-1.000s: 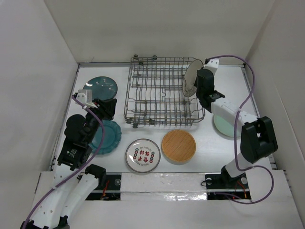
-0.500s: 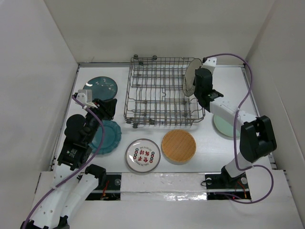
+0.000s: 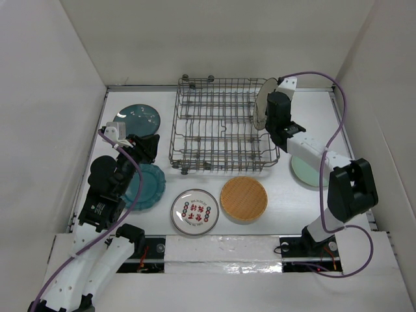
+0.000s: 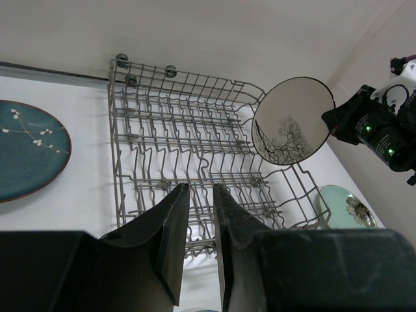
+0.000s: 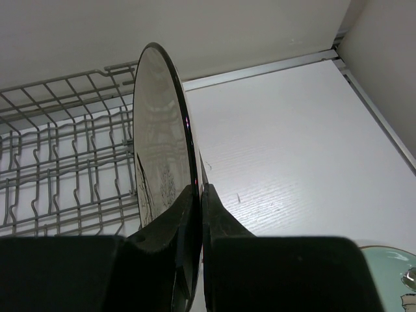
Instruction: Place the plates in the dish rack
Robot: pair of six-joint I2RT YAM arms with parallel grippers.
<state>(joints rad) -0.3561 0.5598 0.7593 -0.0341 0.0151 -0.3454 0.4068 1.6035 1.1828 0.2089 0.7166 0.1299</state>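
Observation:
The grey wire dish rack [image 3: 177, 133] stands at the back middle with no plate set in its tines; it also shows in the left wrist view [image 4: 195, 140]. My right gripper [image 3: 272, 109] is shut on the rim of the beige-grey plate [image 3: 261, 104], holding it upright on edge over the rack's right end. In the right wrist view the fingers [image 5: 199, 188] pinch that plate [image 5: 159, 143]. The plate also shows in the left wrist view [image 4: 292, 120]. My left gripper [image 3: 146, 146] is narrowly open and empty [image 4: 200, 190], left of the rack.
The dark teal speckled plate [image 3: 136, 119] lies at back left. The teal scalloped plate [image 3: 148, 187] lies partly under my left arm. The white patterned plate [image 3: 195, 212] and tan-orange plate [image 3: 244, 199] lie in front of the rack. The pale green plate [image 3: 304, 174] lies at right.
My right gripper has held the upright plate nearly still at the rack's right end. The left arm has not moved.

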